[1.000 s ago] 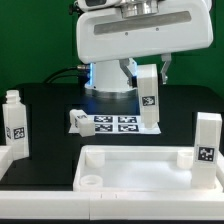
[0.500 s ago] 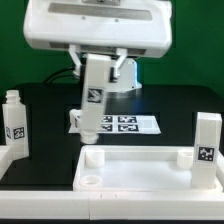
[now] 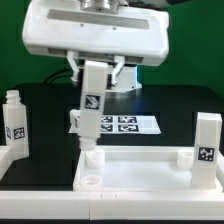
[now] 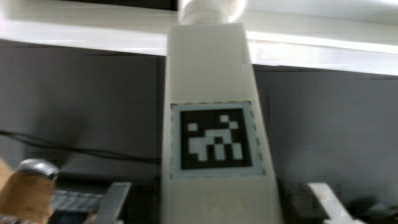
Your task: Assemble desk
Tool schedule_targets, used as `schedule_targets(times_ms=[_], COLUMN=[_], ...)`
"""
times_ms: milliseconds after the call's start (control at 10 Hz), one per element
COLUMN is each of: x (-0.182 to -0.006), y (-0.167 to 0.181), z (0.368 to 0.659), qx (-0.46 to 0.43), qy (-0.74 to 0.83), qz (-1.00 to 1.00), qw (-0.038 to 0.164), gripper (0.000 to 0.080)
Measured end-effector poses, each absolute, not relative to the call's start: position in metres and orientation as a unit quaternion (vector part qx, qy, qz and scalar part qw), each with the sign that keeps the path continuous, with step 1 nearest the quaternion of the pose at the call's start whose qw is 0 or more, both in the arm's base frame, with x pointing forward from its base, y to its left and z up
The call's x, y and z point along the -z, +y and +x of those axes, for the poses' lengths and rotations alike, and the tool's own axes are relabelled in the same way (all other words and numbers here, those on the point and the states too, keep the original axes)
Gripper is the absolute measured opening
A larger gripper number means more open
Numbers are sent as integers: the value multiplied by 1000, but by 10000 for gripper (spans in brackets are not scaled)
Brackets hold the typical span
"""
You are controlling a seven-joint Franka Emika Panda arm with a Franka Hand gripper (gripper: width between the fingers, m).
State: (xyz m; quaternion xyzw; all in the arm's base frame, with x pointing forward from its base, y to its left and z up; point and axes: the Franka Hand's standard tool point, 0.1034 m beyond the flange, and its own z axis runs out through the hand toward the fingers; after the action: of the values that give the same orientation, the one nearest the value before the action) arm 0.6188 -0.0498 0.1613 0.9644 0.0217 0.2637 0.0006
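My gripper [image 3: 94, 68] is shut on the upper end of a white tagged desk leg [image 3: 91, 112] and holds it nearly upright. The leg's narrow lower peg is still in the air above the white desk top [image 3: 140, 172], on the exterior view's left. In the wrist view the leg [image 4: 215, 120] fills the middle, with my gripper [image 4: 215, 205] around its near end and a finger [image 4: 118, 198] on each side. A second leg [image 3: 15, 122] stands at the left, a third [image 3: 207, 140] at the right, and another [image 3: 76, 120] lies behind the held one.
The marker board [image 3: 128, 123] lies on the black table behind the desk top. The arm's white housing [image 3: 95, 30] hangs over the scene. A round socket [image 3: 90, 182] shows in the desk top's near corner on the exterior view's left.
The arm swung the held leg from the exterior view's right of the marker board across to the left, bringing it toward the desk top's left side.
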Motion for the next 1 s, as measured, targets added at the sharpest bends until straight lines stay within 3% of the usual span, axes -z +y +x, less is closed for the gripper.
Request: schedule_targets(times_ms=[100, 200, 400, 600, 1000], x=[-165, -167, -164, -160, -132], y=[-51, -48, -33, -43, -70], z=[629, 632, 629, 627, 626], qx=[-243, -245, -249, -252, -249], qy=[10, 2, 2, 8, 0], qz=[969, 969, 968, 968, 969], qw=[-29, -33, -27, -18, -2], gripper=[285, 285, 285, 285, 285])
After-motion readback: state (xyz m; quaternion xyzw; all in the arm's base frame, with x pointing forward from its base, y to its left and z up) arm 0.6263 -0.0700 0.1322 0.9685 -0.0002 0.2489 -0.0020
